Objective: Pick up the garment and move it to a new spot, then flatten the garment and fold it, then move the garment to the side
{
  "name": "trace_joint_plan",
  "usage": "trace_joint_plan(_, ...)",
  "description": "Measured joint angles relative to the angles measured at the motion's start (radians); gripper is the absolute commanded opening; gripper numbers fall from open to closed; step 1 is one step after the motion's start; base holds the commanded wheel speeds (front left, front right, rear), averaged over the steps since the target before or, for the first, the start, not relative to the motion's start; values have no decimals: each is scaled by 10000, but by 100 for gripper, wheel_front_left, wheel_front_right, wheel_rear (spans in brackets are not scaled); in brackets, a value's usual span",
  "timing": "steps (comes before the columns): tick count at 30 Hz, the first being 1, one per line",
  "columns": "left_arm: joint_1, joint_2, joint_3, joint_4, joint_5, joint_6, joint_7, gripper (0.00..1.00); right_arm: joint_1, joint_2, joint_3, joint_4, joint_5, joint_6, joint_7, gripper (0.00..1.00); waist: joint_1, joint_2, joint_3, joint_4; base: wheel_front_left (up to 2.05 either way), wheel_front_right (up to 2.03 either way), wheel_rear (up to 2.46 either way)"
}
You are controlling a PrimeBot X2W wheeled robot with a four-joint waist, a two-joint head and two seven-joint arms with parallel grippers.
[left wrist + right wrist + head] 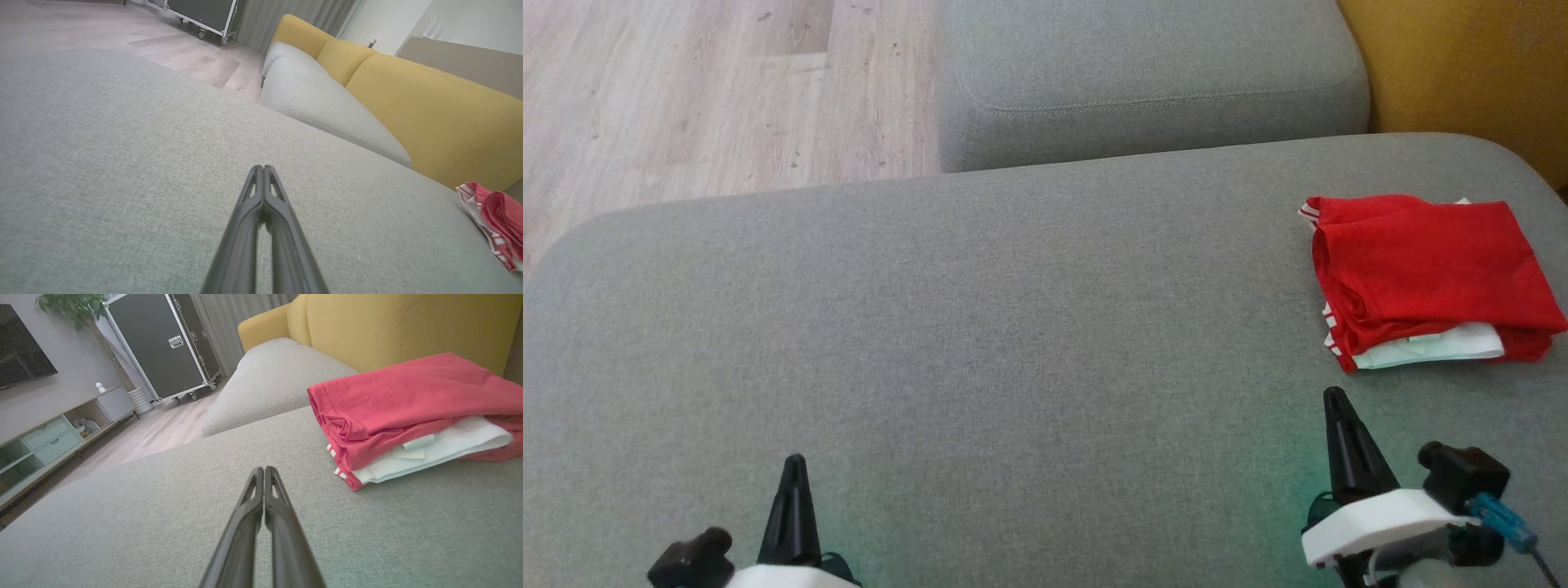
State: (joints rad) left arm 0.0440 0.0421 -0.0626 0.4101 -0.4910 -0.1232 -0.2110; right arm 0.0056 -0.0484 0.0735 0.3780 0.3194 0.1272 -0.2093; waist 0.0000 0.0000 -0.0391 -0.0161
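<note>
folded garment point(1429, 278) is lying far right on the sofa seat point(1013, 327). i'm holding left end effector point(794, 461) and right end effector point(1334, 396) pinched closed, empty. risk i'm watching: right arm sweeping, snagging the stack, undoing the fold.

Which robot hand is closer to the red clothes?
Right. The right gripper is just short of the garment, not touching; the left gripper is far off to its left.
</note>
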Motion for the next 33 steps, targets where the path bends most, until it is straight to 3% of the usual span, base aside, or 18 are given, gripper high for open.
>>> trace_joint_plan(33,-254,0,372,-385,-3214,0,886,0,-165,0,-531,-263,3756,0,865,0,0,0,123,46,0,0,0)
